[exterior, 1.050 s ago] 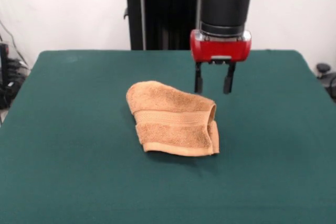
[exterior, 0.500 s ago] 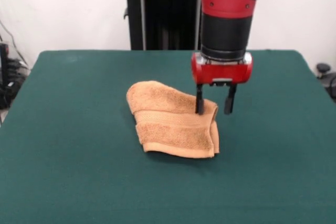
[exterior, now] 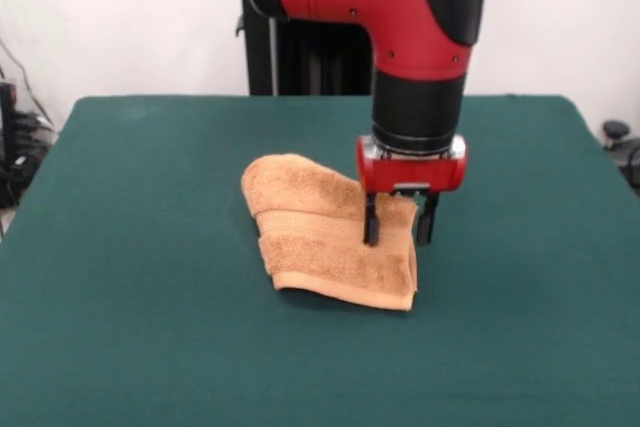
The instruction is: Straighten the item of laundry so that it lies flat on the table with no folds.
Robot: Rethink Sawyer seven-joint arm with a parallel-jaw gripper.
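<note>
Towel (exterior: 325,232) sits bunched on your table (exterior: 120,277); your gripper (exterior: 398,232) is spread open, fingers (exterior: 371,227) straddling its right folded edge, nothing held.

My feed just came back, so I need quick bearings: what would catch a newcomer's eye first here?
The big red and black arm comes down from the top, its end effector open and straddling the right-hand edge of the towel. The orange-tan towel lies folded over near the middle of the dark green table, its woven band and hem facing the camera.
</note>
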